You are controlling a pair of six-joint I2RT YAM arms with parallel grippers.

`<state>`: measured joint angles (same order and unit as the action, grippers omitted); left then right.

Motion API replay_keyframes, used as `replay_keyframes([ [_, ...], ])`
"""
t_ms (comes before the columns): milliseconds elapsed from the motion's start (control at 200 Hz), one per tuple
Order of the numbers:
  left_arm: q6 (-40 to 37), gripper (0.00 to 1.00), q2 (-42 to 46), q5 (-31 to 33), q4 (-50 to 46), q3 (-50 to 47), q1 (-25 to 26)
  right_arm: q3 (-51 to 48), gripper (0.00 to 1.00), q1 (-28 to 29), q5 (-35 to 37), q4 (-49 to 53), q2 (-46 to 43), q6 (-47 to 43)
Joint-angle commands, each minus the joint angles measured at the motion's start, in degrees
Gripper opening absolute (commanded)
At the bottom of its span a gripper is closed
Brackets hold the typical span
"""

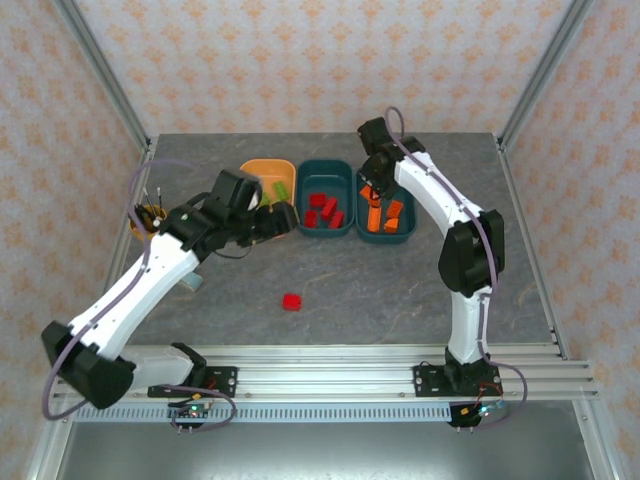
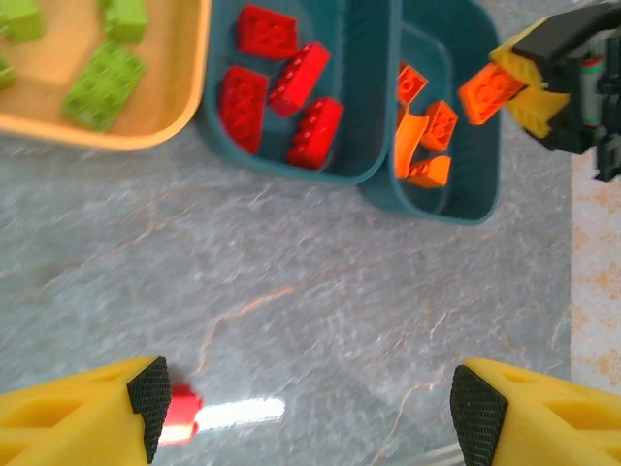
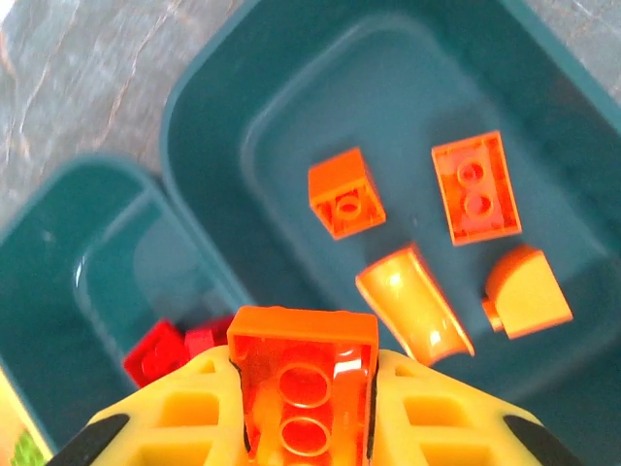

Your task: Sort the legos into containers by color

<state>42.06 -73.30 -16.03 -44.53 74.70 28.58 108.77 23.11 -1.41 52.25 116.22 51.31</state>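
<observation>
Grey stone-look table, bare in front of the middle teal tray save one loose red brick. Studded orange brick clamped in right gripper over the outer teal tray to its right, four orange pieces inside. Red bricks in the middle tray; green bricks in orange tray to its left. Left gripper gaping, empty.

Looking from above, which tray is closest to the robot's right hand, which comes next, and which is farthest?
From the right hand, which holds an orange brick:
1. Right teal tray, just beneath the hand.
2. Middle teal tray, one step to the left.
3. Light orange tray, at the left end of the row.
</observation>
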Motion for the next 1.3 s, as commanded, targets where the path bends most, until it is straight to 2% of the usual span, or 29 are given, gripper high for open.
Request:
replay_keyframes([
  [0,-2.3,0.79,-5.8,1.7,5.1,5.9,0.5,2.2,0.25,-2.2,-3.3,-4.7,4.0,3.9],
  [220,-4.5,0.79,-17.4,2.0,5.7,16.8,0.8,7.8,0.24,-6.3,-5.0,-7.7,11.5,9.3],
  [450,-5.2,0.79,-23.0,2.7,5.4,20.5,1.3,11.2,0.25,-9.2,-7.0,-8.3,17.5,13.9],
  [796,-5.7,0.79,-22.9,3.2,3.6,19.8,2.4,14.3,0.44,-10.4,-8.2,-6.8,19.6,14.6],
  [1106,-2.9,0.79,-15.2,5.4,-3.3,13.1,2.4,11.0,0.49,-7.5,-5.5,-5.1,7.1,7.0],
  [1236,0.0,0.79,-10.1,3.6,-6.8,5.2,2.6,1.6,0.57,-2.0,-4.5,-7.4,-4.3,-4.0],
  [1296,-0.6,0.79,-7.7,1.9,-6.9,0.5,3.3,-5.7,0.62,1.2,-4.1,-9.0,-10.7,-9.3],
])
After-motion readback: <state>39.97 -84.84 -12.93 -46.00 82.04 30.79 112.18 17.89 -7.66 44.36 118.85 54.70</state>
